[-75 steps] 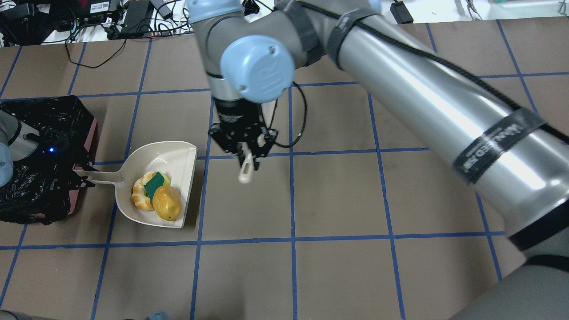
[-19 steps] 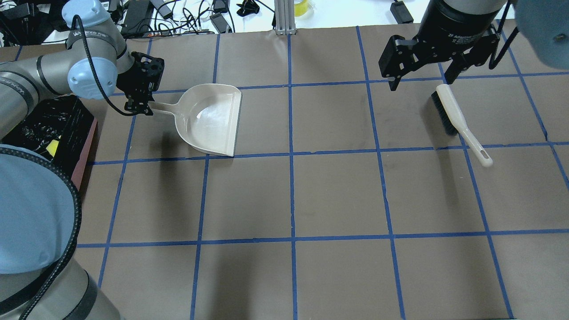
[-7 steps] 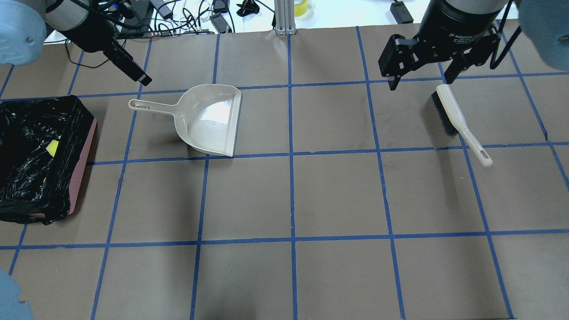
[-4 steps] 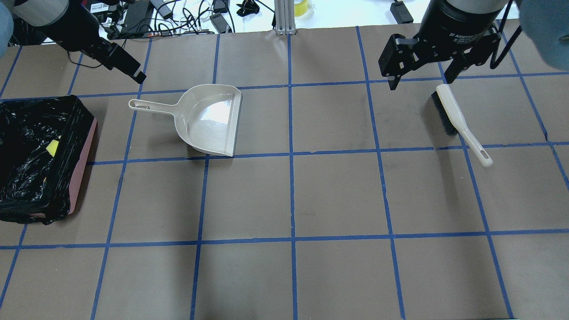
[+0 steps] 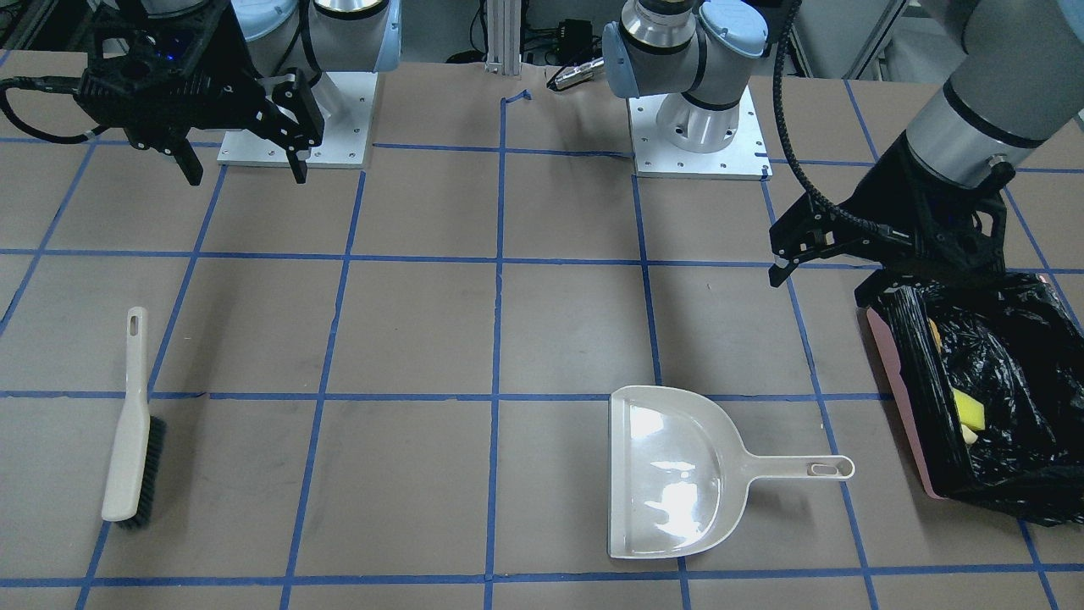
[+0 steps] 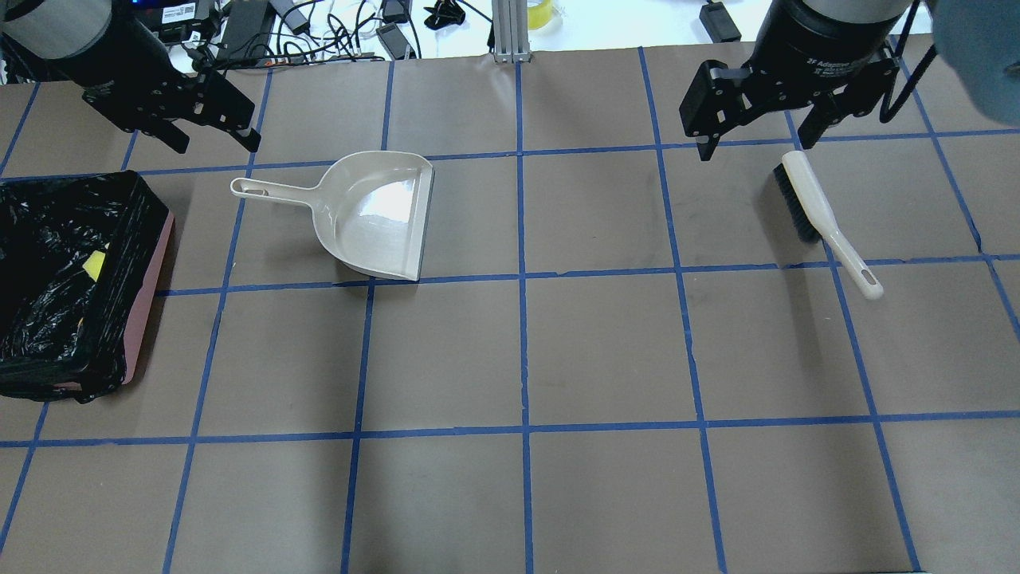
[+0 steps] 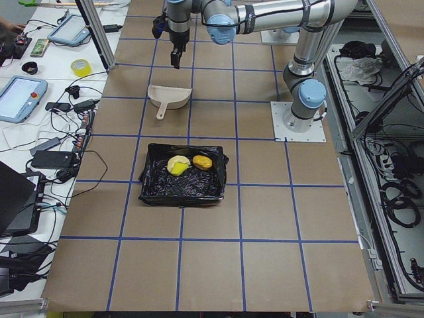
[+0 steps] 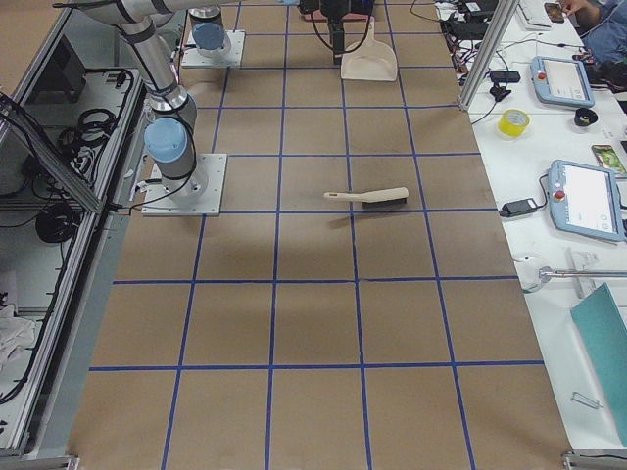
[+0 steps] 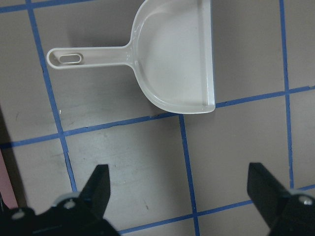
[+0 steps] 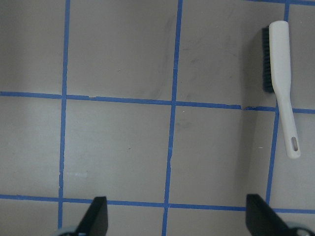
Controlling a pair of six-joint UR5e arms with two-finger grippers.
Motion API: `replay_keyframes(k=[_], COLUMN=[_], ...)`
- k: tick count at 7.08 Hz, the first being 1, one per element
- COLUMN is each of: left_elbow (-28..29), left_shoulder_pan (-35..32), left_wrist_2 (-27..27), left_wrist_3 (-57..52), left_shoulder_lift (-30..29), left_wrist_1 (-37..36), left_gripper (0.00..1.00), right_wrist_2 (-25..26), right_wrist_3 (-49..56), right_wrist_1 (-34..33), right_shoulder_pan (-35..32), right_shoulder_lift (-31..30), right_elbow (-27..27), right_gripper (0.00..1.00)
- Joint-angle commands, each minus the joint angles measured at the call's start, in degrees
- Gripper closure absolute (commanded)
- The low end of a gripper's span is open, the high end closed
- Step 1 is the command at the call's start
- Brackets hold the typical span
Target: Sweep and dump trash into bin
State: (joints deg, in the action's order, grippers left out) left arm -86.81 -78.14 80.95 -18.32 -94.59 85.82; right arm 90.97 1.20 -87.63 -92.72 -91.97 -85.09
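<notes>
The bin, a pinkish box lined with a black bag, stands at the table's left end. It also shows in the front view and the left side view. The trash lies inside it: a yellow piece and an orange lump; the sponge's yellow face shows too. My left gripper is open and empty, above the table behind the bin and left of the dustpan handle. My right gripper is open and empty, just behind the brush.
The beige dustpan lies empty on the table, handle toward the bin; it fills the top of the left wrist view. The white-handled brush lies at the back right. Cables and gear lie beyond the table's far edge.
The dustpan's load went into the bin, and dustpan and brush were set down. Over the last second my left gripper, let go of the handle, turned and drew back left. The right arm stayed still.
</notes>
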Motion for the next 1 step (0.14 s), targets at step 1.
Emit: replay_keyframes(k=[1], left_elbow=[-0.9], left_shoulder_pan=[-0.1], left_wrist_2=[0.5], left_wrist_3=[3.6], left_shoulder_lift=[0.8], left_wrist_1=[0.2], left_gripper=[0.0], right_wrist_2=[0.1], right_wrist_3=[-0.1], right_wrist_1=[0.0], right_shoulder_pan=[0.0], right_shoulder_lift=[0.0], right_elbow=[0.0], right_gripper=[0.0])
